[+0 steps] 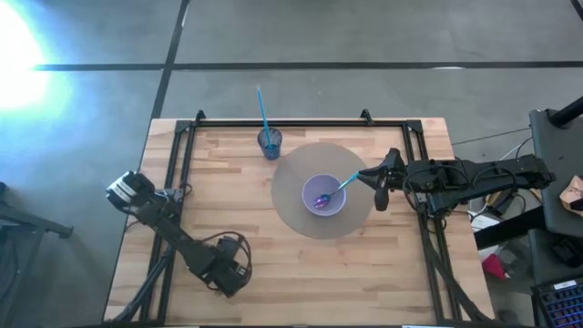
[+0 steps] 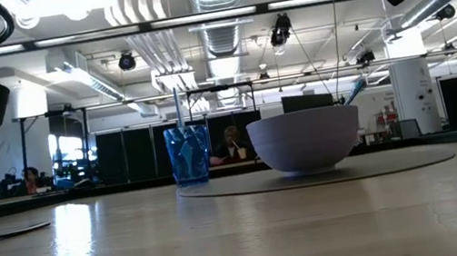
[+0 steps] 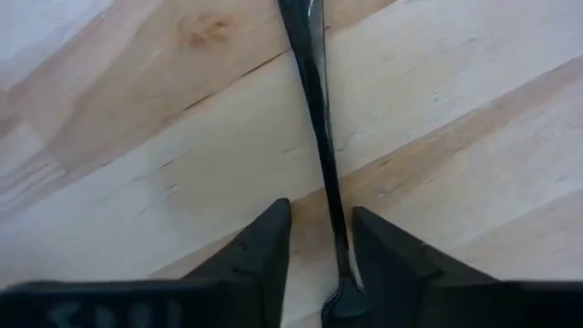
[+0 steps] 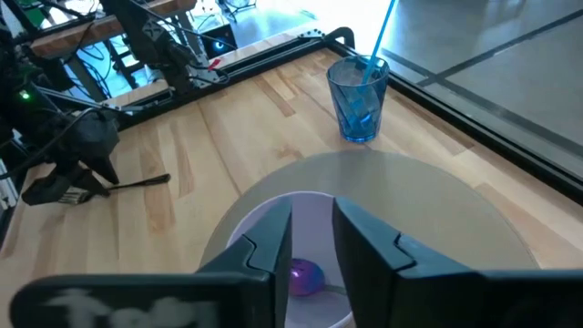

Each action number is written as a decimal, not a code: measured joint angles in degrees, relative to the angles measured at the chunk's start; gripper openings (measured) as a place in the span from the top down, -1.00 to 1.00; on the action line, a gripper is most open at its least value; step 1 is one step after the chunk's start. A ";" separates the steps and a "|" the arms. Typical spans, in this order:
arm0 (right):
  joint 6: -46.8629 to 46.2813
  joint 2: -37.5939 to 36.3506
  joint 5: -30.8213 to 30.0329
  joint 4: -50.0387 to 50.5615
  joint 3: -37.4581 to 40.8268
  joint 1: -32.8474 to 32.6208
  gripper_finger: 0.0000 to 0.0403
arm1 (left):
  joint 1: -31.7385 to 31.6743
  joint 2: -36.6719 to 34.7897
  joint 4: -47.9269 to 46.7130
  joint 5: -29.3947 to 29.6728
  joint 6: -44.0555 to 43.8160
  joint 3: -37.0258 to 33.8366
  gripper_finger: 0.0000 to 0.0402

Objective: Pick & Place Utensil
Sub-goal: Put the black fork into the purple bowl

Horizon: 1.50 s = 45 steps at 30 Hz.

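A large hall with ceiling ducts and strip lights lies beyond the wooden table [image 1: 228, 210], and a person [image 2: 233, 142] sits far back behind the cup. A black frame [image 1: 175, 155] runs along the table's far edge and down both sides. A round grey mat [image 1: 291, 211] lies a little right of the table's middle, and a pale bowl [image 1: 333, 204] stands on it. A spoon [image 1: 344, 185] with a teal handle and a purple head lies in the bowl, its handle leaning out over the rim toward the right edge. A blue cup [image 1: 270, 144] stands near the far edge, just off the mat, with a blue straw-like stick [image 1: 263, 107] upright in it.

The right gripper [image 1: 380, 185] hangs above the bowl's right side by the spoon handle; its fingers [image 4: 373, 239] stand a little apart with nothing between them. The left gripper [image 1: 228, 271] is low at the near left part of the table, its fingers [image 3: 264, 239] apart on either side of a thin black utensil [image 3: 316, 109] lying flat on the wood; I cannot tell whether they touch it.
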<state>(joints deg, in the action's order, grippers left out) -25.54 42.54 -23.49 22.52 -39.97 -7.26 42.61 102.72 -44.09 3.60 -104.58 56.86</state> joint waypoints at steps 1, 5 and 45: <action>0.00 0.00 0.00 0.00 0.00 0.00 0.59 | 0.00 0.00 -0.08 -0.05 0.65 -0.03 0.45; 0.00 0.00 0.00 0.00 0.00 0.02 0.56 | 0.00 0.04 -0.32 -0.14 2.63 -0.11 0.72; -0.04 -0.02 1.09 -0.04 0.00 0.02 0.60 | 0.03 -7.81 -2.48 10.30 8.69 0.60 1.00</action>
<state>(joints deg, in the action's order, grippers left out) -25.58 42.52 -22.39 22.48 -39.97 -7.25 42.64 94.91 -46.57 13.90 -95.90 57.46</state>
